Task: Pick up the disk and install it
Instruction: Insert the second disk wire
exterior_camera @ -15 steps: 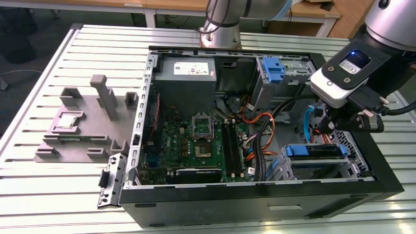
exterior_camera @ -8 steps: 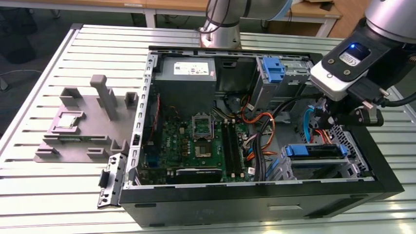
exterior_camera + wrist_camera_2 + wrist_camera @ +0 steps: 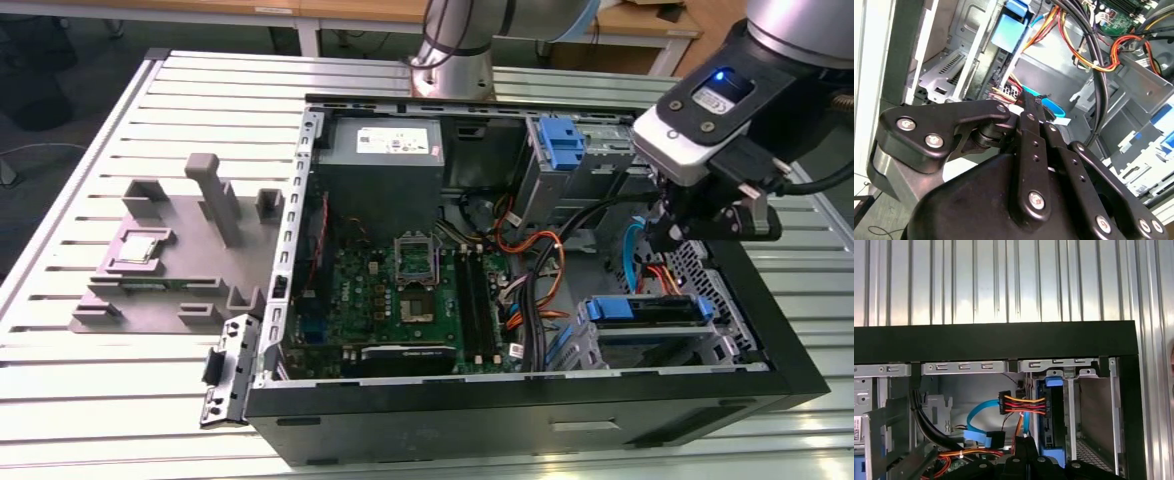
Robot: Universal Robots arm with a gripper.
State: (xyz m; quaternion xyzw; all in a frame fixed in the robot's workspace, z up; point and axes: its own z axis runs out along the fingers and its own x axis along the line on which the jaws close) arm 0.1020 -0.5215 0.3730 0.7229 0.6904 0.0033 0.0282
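The disk (image 3: 647, 311), framed in blue plastic, sits in the metal drive cage at the near corner of the open computer case (image 3: 534, 420), on the exterior view's right. In the first wrist view the disk (image 3: 1048, 415) stands edge-on in its slot, beside a bundle of red, yellow and black wires. My gripper (image 3: 670, 238) hangs just above the cage, a little toward the case's back, apart from the disk. Its black fingers (image 3: 1030, 120) lie closed together with nothing seen between them. The shut gripper (image 3: 1024, 445) also shows in the first wrist view.
A grey power supply box (image 3: 384, 150) and a blue caddy (image 3: 561, 140) sit at the back of the case, with the green motherboard (image 3: 400, 290) in the middle. Loose orange, black and blue cables (image 3: 541, 260) cross beside the cage. A grey fixture (image 3: 180, 250) stands on the slatted table.
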